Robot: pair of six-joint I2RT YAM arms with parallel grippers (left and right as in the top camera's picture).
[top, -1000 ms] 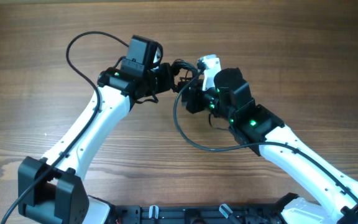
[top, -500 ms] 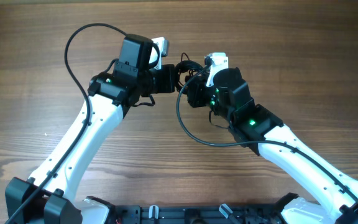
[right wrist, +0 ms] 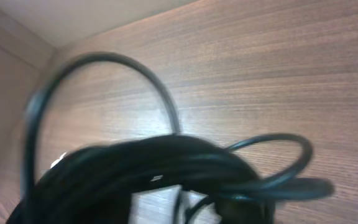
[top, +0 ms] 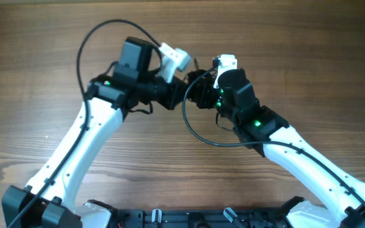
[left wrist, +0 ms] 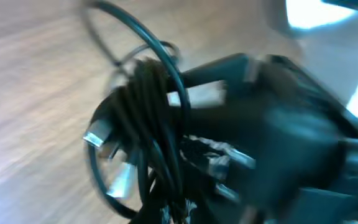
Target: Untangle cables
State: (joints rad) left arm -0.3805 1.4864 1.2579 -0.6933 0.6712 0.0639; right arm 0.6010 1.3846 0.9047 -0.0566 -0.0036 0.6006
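In the overhead view, the two arms are meeting nose to nose over the middle of the wooden table (top: 309, 57). The left gripper (top: 177, 95) and the right gripper (top: 198, 94) are sitting just beside each other, and the cables (top: 192, 77) are showing only as a small dark knot between them. The wrists are blocking the fingers, so I cannot tell how far either tool is parted or what the left one is gripping. The left arm's thick cable (top: 84, 50) is arching up and away, and the right arm's thick cable (top: 195, 130) is looping below.

In the left wrist view, the cables (left wrist: 146, 118) are filling the centre as a tangled bundle with metal plug ends (left wrist: 96, 137) sticking out, and a dark blurred body (left wrist: 278, 143) is crowding the right.

In the right wrist view, the cables (right wrist: 148, 165) are blurring across the bottom, hiding the fingers.
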